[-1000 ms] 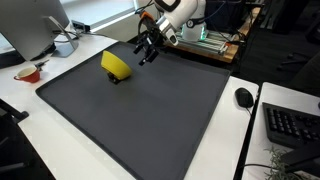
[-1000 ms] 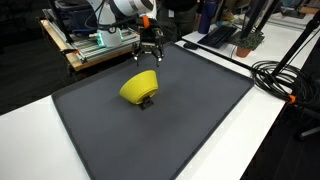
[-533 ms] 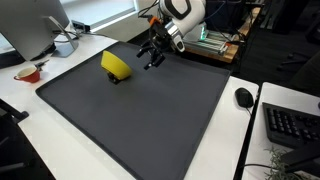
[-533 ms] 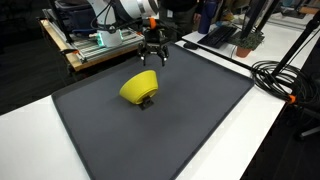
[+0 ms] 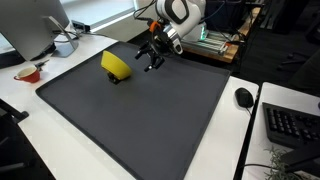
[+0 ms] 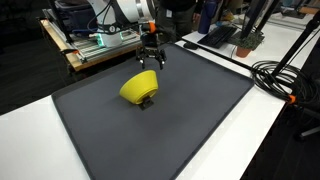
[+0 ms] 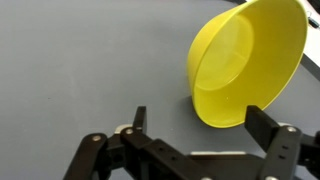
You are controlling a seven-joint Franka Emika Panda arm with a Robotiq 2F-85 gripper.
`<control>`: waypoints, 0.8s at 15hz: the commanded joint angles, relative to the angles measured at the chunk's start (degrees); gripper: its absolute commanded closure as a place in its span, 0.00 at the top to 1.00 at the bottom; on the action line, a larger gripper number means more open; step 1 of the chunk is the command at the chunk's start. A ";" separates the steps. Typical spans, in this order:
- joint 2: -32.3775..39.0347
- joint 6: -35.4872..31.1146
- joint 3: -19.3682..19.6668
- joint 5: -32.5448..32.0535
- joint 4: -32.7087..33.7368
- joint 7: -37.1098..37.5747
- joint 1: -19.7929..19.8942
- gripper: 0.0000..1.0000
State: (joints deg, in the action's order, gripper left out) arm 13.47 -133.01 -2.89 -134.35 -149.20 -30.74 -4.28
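The tool [image 5: 152,58] hangs over the dark mat [image 5: 150,125] near the far edge of the table [image 5: 55,150], jaws spread wide and nothing between them. Just beside it, a little further in from that edge, is the yellow bowl [image 5: 116,66]. It isn't sitting flat! It's tipped up on its side, and in an exterior view there's a reason: a small dark thing [image 6: 146,101] is wedged under the base, propping it. That tilt turns the open mouth toward the tool, so in the wrist view the bowl [image 7: 245,60] shows most of its inside.

What that dark prop is, I can't make out, as the bowl covers most of it. The wrist view clips the bowl's upper rim and the base of the tool. Whether the fingertips clear the mat or graze it is hard to judge, though they look lifted.
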 commanded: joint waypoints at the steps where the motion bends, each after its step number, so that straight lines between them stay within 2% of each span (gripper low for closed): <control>1: 0.77 0.18 1.49 -7.03 1.04 0.31 1.17 1.00; 2: 1.10 0.22 1.89 -8.82 1.28 0.76 1.48 0.98; 3: 1.58 0.37 2.33 -11.14 1.45 1.83 1.95 0.91; 5: 2.20 0.79 2.60 -13.42 1.88 2.88 2.06 0.87; 6: 2.03 0.92 1.58 -10.03 2.29 1.28 0.70 0.86; 9: 2.45 0.84 0.47 -9.67 3.34 1.78 -0.32 0.84; 12: 2.93 1.05 -0.03 -9.57 4.26 1.98 -1.07 0.78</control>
State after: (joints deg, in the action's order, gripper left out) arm 15.20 -132.96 -2.57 -144.10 -146.15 -29.63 -4.71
